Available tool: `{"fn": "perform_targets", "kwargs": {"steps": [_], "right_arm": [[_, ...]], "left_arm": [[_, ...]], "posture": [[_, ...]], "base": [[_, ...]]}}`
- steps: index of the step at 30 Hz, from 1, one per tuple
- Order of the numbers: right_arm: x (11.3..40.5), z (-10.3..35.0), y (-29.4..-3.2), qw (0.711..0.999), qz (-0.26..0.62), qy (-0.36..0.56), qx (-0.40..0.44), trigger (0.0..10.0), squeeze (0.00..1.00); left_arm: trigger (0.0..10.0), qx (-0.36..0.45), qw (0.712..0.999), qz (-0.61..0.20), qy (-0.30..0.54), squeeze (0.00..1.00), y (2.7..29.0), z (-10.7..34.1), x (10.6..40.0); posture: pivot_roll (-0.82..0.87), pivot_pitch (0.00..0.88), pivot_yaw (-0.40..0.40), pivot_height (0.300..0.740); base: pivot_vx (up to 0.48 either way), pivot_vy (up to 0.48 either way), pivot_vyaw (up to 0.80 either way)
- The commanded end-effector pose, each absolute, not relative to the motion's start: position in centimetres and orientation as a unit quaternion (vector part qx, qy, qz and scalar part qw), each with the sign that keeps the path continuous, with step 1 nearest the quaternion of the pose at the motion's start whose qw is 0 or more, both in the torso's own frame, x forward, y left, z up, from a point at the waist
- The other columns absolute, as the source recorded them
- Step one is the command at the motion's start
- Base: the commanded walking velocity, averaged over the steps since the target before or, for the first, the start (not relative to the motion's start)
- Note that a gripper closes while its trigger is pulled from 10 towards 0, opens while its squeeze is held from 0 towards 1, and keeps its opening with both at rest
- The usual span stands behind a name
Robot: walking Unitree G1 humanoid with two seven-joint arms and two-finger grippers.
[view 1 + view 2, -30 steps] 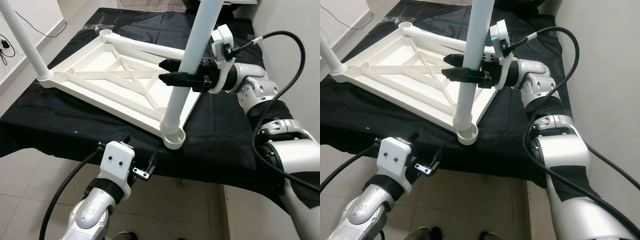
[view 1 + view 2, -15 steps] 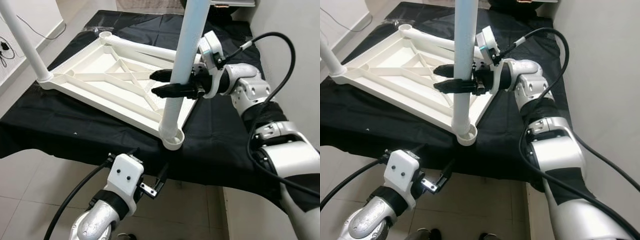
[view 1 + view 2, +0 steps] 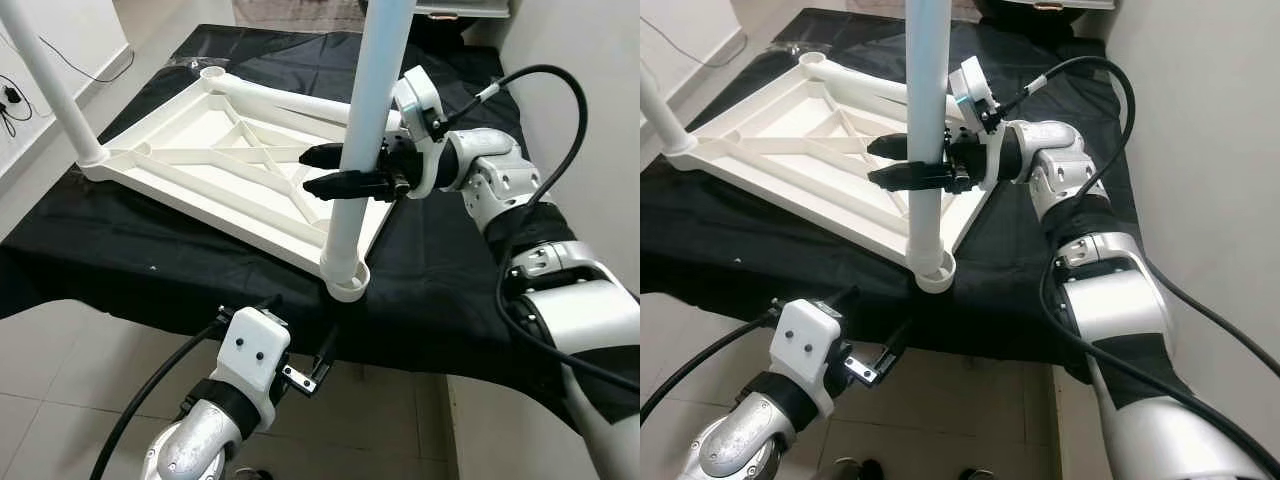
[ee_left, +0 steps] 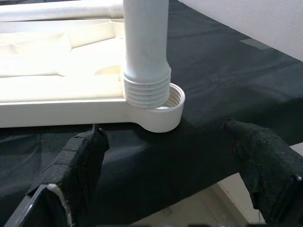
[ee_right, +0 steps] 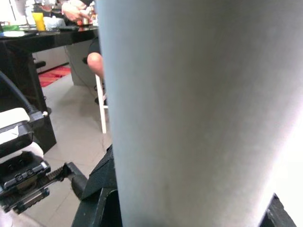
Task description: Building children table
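Black cloth (image 3: 120, 250) is covering the work surface across the middle of the head views, with pale floor tiles showing along the lower edge. On it I am seeing the white plastic tabletop, upside down with its ribbed underside up (image 3: 200, 165), running from the upper left toward the centre. One white leg is already standing in the far left corner (image 3: 50, 85), and another white tube is lying along the top edge (image 3: 290, 100). I am holding the tall white plastic table leg (image 3: 360, 150) upright with my right gripper (image 3: 330, 170), its two black fingers clamped on either side of the tube at centre frame. Compared with a second ago, the leg is sitting straighter over the round threaded corner socket (image 4: 165, 106), and its ribbed end (image 4: 147, 90) is still above the rim, off to one side of the opening. I judge the threads are not engaged yet, so turning is still needed. My left gripper (image 4: 165, 142) is hovering spread wide just below the table edge, gripping nothing.
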State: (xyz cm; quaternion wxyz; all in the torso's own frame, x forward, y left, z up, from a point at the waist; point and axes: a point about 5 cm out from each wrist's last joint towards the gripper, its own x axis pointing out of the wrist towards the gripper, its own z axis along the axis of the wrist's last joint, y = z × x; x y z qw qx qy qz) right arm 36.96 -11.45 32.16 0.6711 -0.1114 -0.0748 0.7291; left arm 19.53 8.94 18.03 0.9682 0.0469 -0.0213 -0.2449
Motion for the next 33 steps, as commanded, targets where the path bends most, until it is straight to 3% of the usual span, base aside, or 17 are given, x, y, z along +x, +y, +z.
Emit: {"fn": "perform_targets", "kwargs": {"steps": [1, 22, 33], "right_arm": [[37.2, 27.6, -12.2, 0.677, 0.727, 0.031, -0.112, 10.0, 0.0], [37.0, 29.0, -12.9, 0.679, 0.728, 0.01, -0.092, 10.0, 0.0], [36.4, 29.2, -13.2, 0.666, 0.742, 0.001, -0.074, 10.0, 0.0]], "left_arm": [[10.0, 0.05, 0.967, -0.249, -0.018, 0.0, 8.9, 17.9, 19.2], [10.0, 0.051, 0.969, -0.243, -0.014, 0.0, 8.9, 17.7, 19.0], [10.0, 0.053, 0.969, -0.241, -0.014, 0.0, 8.9, 17.7, 19.1]], "posture": [[0.17, 0.237, -0.048, 0.74], [0.16, 0.26, -0.052, 0.74], [0.16, 0.261, -0.048, 0.74]], "base": [[0.0, 0.0, 0.0], [0.0, 0.0, 0.0], [0.0, 0.0, 0.0]]}}
